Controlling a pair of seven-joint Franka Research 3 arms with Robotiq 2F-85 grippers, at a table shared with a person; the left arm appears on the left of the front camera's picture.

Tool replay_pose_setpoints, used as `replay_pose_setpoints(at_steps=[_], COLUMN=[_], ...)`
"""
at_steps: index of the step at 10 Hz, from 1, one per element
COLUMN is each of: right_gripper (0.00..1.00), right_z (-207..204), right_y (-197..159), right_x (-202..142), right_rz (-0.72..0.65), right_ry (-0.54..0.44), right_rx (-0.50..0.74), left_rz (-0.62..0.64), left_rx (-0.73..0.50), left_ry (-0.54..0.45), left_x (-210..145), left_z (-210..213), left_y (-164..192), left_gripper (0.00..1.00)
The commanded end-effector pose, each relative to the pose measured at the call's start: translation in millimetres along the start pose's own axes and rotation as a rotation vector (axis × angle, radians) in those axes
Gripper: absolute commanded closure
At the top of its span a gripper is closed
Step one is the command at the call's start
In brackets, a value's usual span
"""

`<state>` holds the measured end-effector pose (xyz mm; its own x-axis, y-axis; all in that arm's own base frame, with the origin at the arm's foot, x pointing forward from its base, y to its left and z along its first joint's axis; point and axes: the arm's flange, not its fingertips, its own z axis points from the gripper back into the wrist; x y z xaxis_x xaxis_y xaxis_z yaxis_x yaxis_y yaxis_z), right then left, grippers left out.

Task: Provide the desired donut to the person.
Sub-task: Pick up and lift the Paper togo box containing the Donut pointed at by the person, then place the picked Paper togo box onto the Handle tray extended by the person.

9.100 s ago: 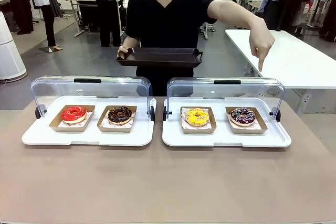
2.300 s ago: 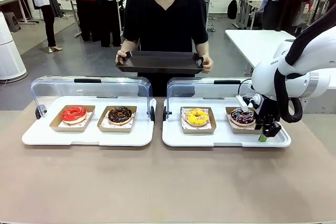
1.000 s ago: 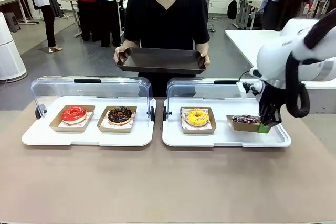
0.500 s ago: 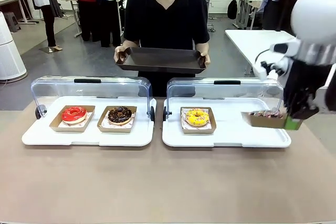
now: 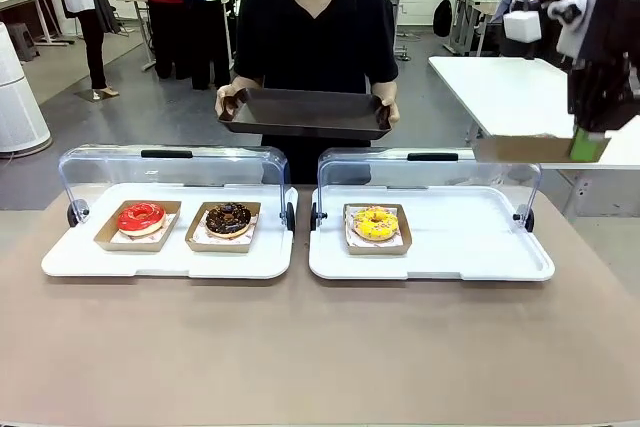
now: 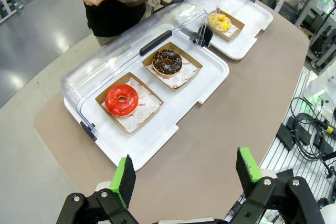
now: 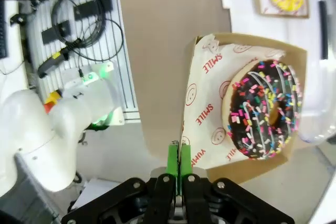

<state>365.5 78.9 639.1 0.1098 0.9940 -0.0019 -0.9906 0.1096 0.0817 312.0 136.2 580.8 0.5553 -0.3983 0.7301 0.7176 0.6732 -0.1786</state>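
Two green pads [image 7: 172, 162] of the right gripper [image 7: 178, 165] are squeezed together on one edge of a brown cardboard tray [image 7: 247, 44], pinching card and paper liner [image 7: 202, 95] between them. In that tray sits the sprinkled donut [image 7: 262, 109], chocolate-iced with coloured sprinkles. The liner has "SMILE" printed on it in red more than once, with little smiley faces beside the word.

From the front, the right gripper [image 5: 583, 147] holds the cardboard tray [image 5: 525, 149] level in the air, above the right end of the right-hand display case [image 5: 470, 252] and higher than its raised clear lid [image 5: 430, 175]. Only the tray's side shows from there.

Inside that case, on the left of its white base, a yellow donut [image 5: 376, 222] rests in its own cardboard tray. Just left of the case stands a second case [image 5: 170, 263], with a chocolate donut [image 5: 229, 217] on the nearer side and a red donut [image 5: 141, 216] on the far side. Their liners carry red print too small to read.

Behind the case, across the table [image 5: 320, 347], the person [image 5: 318, 37] in the black T-shirt stands holding a dark serving tray [image 5: 305, 113] in both hands.

The left gripper [image 6: 186, 174] hangs with its fingers spread wide apart and nothing between them, over the table's near edge, well away from the right-hand case.
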Motion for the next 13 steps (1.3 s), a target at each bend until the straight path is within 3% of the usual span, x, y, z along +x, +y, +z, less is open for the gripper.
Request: replay_pose_setpoints(at_steps=[1, 3, 4, 13], right_gripper=[1.00, 1.00, 1.00, 1.00], right_z=[19.2, 12.0, 17.2, 17.2], right_y=[-12.1, -15.5, -13.2, -13.2], right_x=[6.1, 5.1, 5.1, 5.1], right_rz=[-0.006, 0.083, 0.004, 0.004], right_ry=[-0.023, -0.052, -0.007, -0.007], right_rx=[0.021, -0.035, -0.004, -0.004], left_rz=[-0.001, -0.001, -0.001, -0.001], left_rx=[-0.002, -0.002, -0.002, -0.002], left_ry=[-0.006, -0.006, -0.006, -0.006], left_x=[0.3, 0.3, 0.3, 0.3], left_z=[0.6, 0.6, 0.6, 0.6], left_y=[-0.9, -0.9, -0.9, -0.9], left_gripper=[0.00, 0.00, 0.00, 0.00])
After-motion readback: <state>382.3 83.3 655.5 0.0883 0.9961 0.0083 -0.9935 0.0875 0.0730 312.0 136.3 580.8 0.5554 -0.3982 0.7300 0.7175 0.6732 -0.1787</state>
